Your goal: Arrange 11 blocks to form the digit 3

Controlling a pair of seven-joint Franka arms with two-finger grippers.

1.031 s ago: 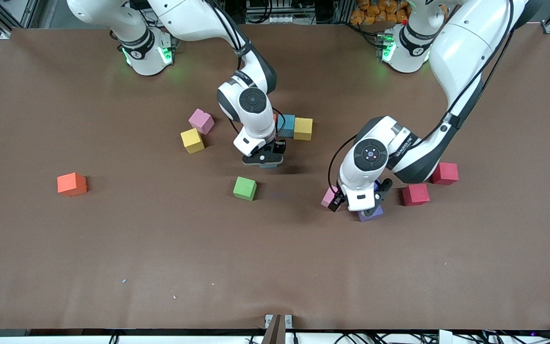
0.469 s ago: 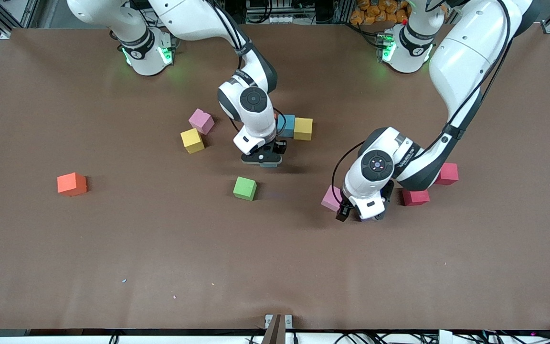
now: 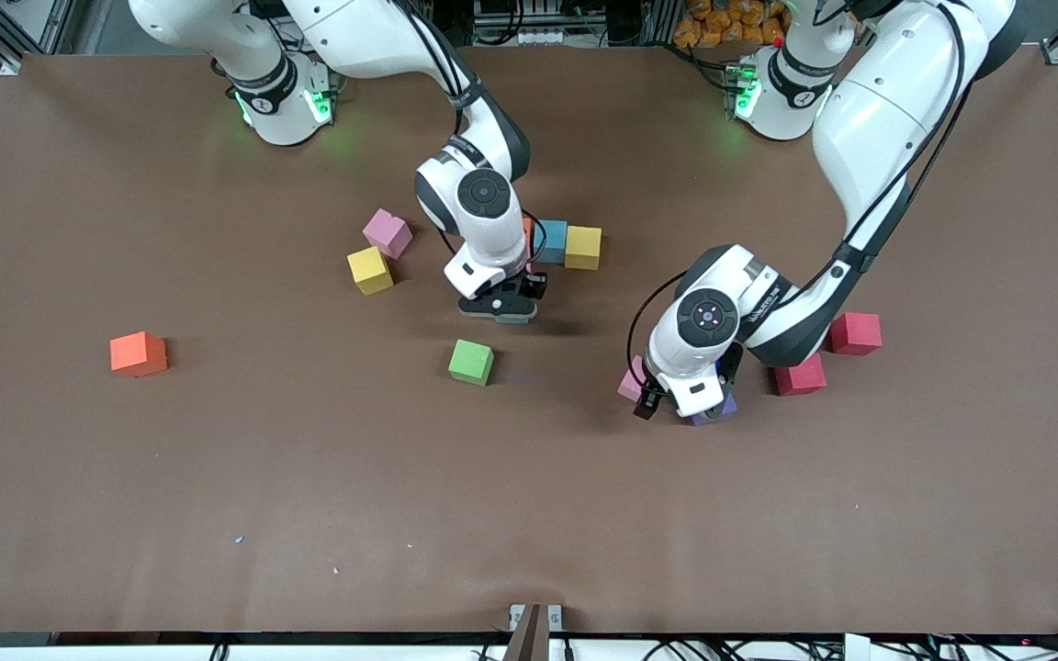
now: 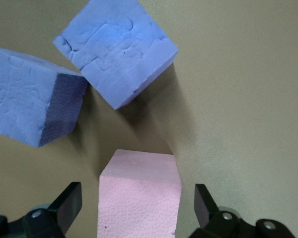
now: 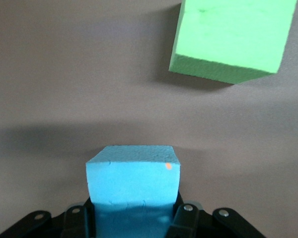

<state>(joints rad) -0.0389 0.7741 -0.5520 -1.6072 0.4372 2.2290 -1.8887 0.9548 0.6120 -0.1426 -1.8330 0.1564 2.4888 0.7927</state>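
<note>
the brown tabletop (image 3: 217, 477) carries scattered blocks, no digit 3 formed yet. taking the green block (image 3: 471, 361) as landmark: the right claw (image 3: 498, 309) hangs just above it toward the bases, pinching a light blue block (image 5: 133, 186). the left claw (image 4: 136, 210), toward the left arm's end, stands spread around a pink block (image 4: 139, 196) beside two purple blocks (image 4: 116, 49). it should probably close squarely, without nudging the purple ones. racks edge the room.

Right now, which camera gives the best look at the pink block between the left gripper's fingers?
The left wrist view: the pink block fills the gap between the open fingers. The front view shows only its edge beside the arm; the right wrist view misses it.
</note>
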